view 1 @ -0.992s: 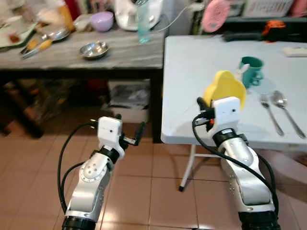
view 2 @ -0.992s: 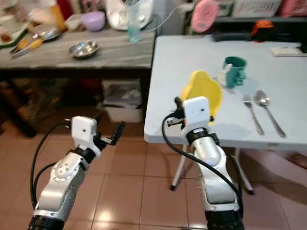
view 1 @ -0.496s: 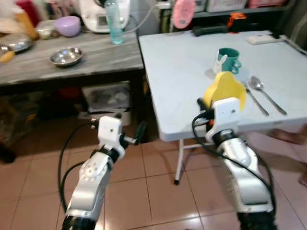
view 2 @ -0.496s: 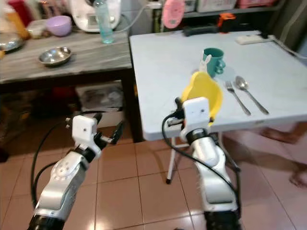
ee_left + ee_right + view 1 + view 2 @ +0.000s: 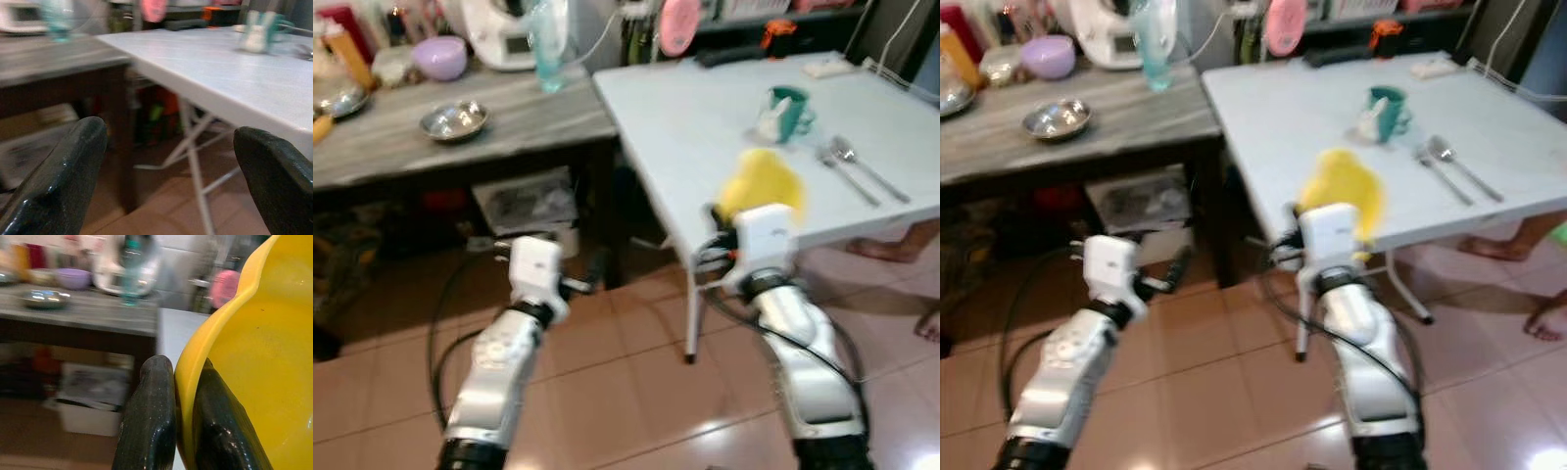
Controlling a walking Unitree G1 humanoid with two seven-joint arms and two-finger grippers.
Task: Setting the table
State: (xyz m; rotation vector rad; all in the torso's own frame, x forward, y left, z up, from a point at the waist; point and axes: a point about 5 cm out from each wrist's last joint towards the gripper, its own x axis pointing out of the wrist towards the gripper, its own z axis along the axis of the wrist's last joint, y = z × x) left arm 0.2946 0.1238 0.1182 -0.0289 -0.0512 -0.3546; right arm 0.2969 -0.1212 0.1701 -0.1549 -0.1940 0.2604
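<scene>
My right gripper (image 5: 183,382) is shut on the rim of a yellow plate (image 5: 762,184), held upright in front of the near edge of the white table (image 5: 705,127). A green mug (image 5: 787,106) stands further back on the table, with a fork (image 5: 850,178) and a spoon (image 5: 876,174) lying side by side to its right. My left gripper (image 5: 168,134) is open and empty, at about table height over the tiled floor, left of the table's near corner. The eye views are blurred.
A grey-topped side counter (image 5: 509,108) at the left carries a steel bowl (image 5: 453,120), a purple bowl (image 5: 440,57) and a clear bottle (image 5: 546,44). A white box (image 5: 524,201) sits under it. A person's bare feet (image 5: 876,250) stand by the table's right side.
The camera has shifted, so the table and counter sit differently in view, and the picture is more blurred. Both arms have turned with the camera. The plate stays in the right gripper.
</scene>
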